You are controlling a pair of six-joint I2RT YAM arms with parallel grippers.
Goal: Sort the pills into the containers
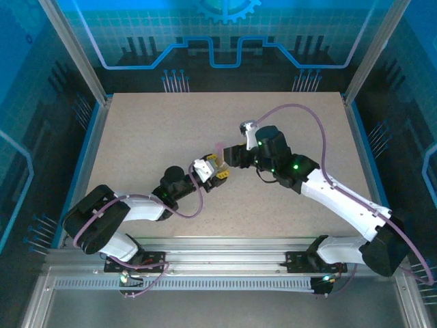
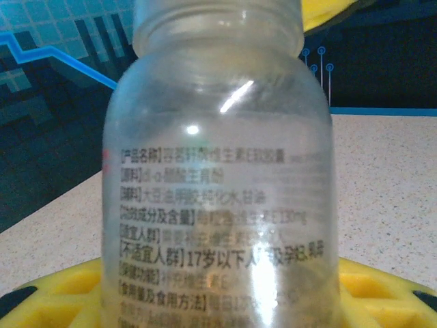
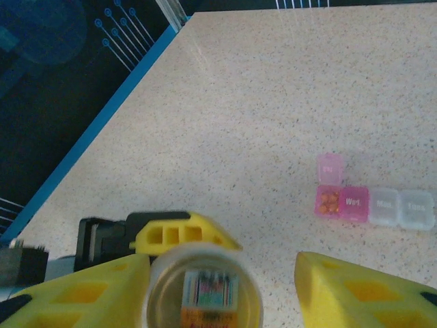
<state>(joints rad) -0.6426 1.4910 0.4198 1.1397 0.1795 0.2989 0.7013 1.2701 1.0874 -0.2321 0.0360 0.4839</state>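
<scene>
While left fingers clamp vial, right fingers, seemingly open, hover just above.

- A pale speckled surface lay evenly lit
- A blue border ran along its left side
- Dark blue panels printed with circuit-like lines walled the back and sides
- Silver metal posts framed the far corners
- A slotted metal rail crossed the near edge

Speckled beige table, perhaps frosted vial
</scene>
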